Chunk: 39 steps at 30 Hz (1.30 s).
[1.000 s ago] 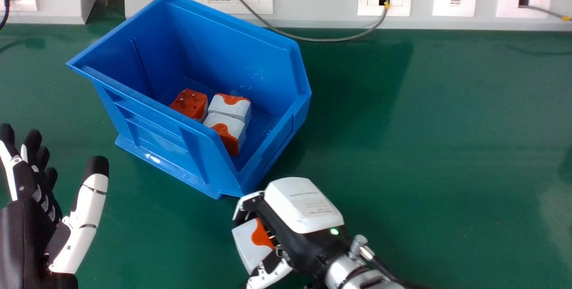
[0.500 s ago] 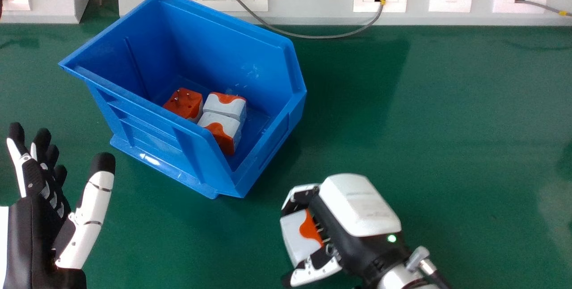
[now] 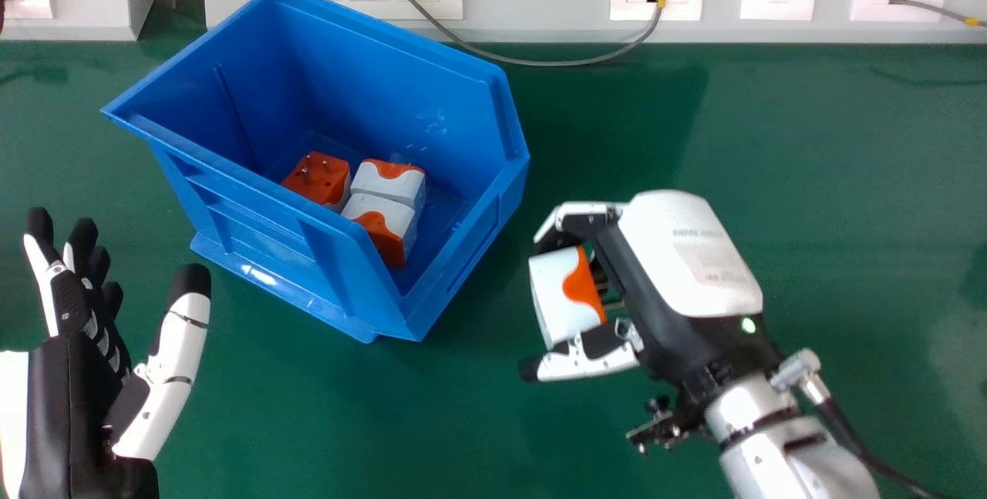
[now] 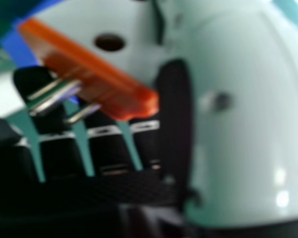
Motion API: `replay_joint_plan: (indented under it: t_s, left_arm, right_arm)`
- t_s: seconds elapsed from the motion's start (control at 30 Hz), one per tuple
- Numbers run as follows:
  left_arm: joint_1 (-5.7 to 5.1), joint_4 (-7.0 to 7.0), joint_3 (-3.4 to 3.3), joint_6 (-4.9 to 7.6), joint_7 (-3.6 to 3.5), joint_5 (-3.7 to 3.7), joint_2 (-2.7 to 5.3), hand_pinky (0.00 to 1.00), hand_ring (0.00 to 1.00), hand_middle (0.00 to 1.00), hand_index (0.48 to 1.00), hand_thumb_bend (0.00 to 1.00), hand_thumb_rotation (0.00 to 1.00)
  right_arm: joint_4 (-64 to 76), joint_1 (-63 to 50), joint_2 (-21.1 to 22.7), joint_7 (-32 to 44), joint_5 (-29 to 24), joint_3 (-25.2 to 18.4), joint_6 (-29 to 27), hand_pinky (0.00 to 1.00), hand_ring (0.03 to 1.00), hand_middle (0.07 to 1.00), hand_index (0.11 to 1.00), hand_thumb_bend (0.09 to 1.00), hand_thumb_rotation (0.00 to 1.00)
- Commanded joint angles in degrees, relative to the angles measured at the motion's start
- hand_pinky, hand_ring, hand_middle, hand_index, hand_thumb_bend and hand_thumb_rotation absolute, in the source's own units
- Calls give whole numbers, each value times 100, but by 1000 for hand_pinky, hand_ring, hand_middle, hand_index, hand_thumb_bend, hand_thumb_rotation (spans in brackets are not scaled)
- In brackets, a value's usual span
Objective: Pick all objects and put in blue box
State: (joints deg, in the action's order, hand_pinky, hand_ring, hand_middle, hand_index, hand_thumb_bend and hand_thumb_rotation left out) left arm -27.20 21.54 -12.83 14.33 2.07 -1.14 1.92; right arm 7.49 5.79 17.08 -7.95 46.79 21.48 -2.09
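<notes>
My right hand, its fingers and thumb curled round a white-and-orange adapter, lies right of the blue box, with green tabletop showing between adapter and rim. My left hand, fingers extended, lies left of the box.

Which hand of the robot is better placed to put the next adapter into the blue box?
Probably the right hand: it grips a white and orange adapter to the right of the blue box. The open left hand holds nothing.
</notes>
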Motion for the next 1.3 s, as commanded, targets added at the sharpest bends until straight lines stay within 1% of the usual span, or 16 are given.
replay_joint_plan:
  t_s: [0.0, 0.07, 0.17, 0.33, 0.5, 0.57, 0.63, 0.7, 0.77, 0.83, 0.97, 1.03, 1.13, 1.2, 1.23, 1.27]
  left_arm:
    - [-24, 135, -3, 77, 11, -27, -7, 1000, 1000, 1000, 999, 451, 454]
    - [-40, 148, -2, 76, 35, 25, -11, 1000, 1000, 1000, 998, 448, 458]
    - [-75, 152, 2, 79, 51, 63, -17, 1000, 1000, 1000, 999, 433, 455]
    - [-139, 147, 21, 162, 29, 43, -25, 1000, 1000, 1000, 1000, 442, 458]
    - [-232, 212, 51, 177, 10, 25, -13, 1000, 1000, 1000, 999, 443, 458]
    - [-259, 216, 68, 207, -22, -60, 10, 1000, 1000, 1000, 1000, 450, 454]
    - [-294, 238, 84, 206, -28, -103, 39, 1000, 1000, 1000, 1000, 468, 454]
    - [-349, 274, 99, 224, -33, -98, 62, 1000, 1000, 1000, 998, 472, 457]
    - [-406, 314, 112, 224, -38, -83, 85, 1000, 1000, 1000, 1000, 458, 456]
    - [-451, 338, 120, 240, -25, -44, 111, 1000, 1000, 1000, 1000, 459, 462]
    - [-497, 325, 120, 271, -6, -55, 148, 1000, 1000, 1000, 989, 481, 475]
    - [-522, 313, 123, 309, -1, -49, 164, 1000, 1000, 1000, 985, 495, 480]
    - [-588, 336, 129, 320, 6, 0, 184, 1000, 1000, 1000, 982, 488, 493]
    - [-628, 333, 131, 340, -3, -22, 197, 1000, 1000, 1000, 983, 481, 492]
    - [-643, 332, 135, 350, -10, -63, 216, 1000, 1000, 1000, 983, 482, 492]
    - [-661, 338, 136, 340, 4, -50, 229, 1000, 1000, 1000, 980, 479, 481]
  right_arm:
    - [157, 434, -73, -50, 37, -73, -138, 86, 124, 191, 470, 484, 140]
    - [46, 729, -142, -26, 43, -52, -160, 89, 129, 194, 470, 484, 140]
    - [-244, 1226, -296, 21, -94, -38, -239, 99, 143, 217, 470, 482, 142]
    - [-822, 2244, -638, 183, -62, 70, -188, 144, 207, 303, 478, 485, 134]
    - [-1897, 3265, -1039, 240, -161, 181, -155, 160, 228, 318, 478, 491, 126]
    - [-2637, 3757, -1226, -28, -69, 322, -271, 159, 234, 334, 479, 493, 126]
    - [-3331, 4211, -1423, -97, -76, 436, -283, 167, 248, 347, 483, 496, 125]
    - [-3968, 4609, -1639, 9, -191, 491, -230, 182, 269, 420, 508, 507, 41]
    - [-4500, 4937, -1802, 51, -207, 568, -152, 235, 346, 454, 511, 511, 10]
    - [-5086, 5251, -1926, -104, -162, 667, -235, 209, 327, 450, 510, 511, 3]
    - [-5940, 5721, -2087, -182, -203, 794, -443, 205, 298, 432, 532, 507, 0]
    - [-6284, 5913, -2130, -226, -121, 910, -459, 215, 326, 453, 533, 507, 0]
    - [-6667, 6090, -2193, -337, -104, 1012, -436, 276, 424, 539, 536, 489, 0]
    - [-6878, 6170, -2237, -451, -125, 1047, -422, 282, 434, 546, 540, 486, 0]
    - [-6936, 6187, -2246, -483, -151, 1045, -424, 279, 432, 542, 545, 485, 0]
    - [-7000, 6206, -2265, -483, -198, 1021, -408, 283, 436, 544, 544, 485, 0]
